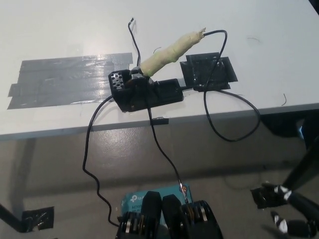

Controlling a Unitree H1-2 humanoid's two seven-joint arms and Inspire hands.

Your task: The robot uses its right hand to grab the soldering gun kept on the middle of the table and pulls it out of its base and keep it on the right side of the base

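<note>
Although the task calls for the soldering gun to be pulled from its base, nothing of that is yet done, as far as can be judged: the gun is seated in the base near the middle of the bench, its handle tilted up and away toward the far right. The right hand is seen low at the bottom right of the head view, well below the bench edge and well apart from the gun; whether it is spread or pressed together cannot be told from the dark, partly cropped shape. The left hand is seen at the bottom centre. The whole of the reach, the grasp, the pull and the setting down on the right of the base is judged to be left.

The gun's handle is wrapped in a pale, yellowish tape, wrinkled and slightly lumpy, giving a long tapered cylinder. The base is a black, blocky moulded body with a perforated metal face at its left end. A square patch of black tape is laid just to the right of the base, where the gun is presumably to be placed. Broad strips of grey tape, glossy and creased, are stuck across the left of the white, smooth bench top. Thin black cables are looped from the gun's end and from the base, hanging over the front edge toward the floor.
</note>
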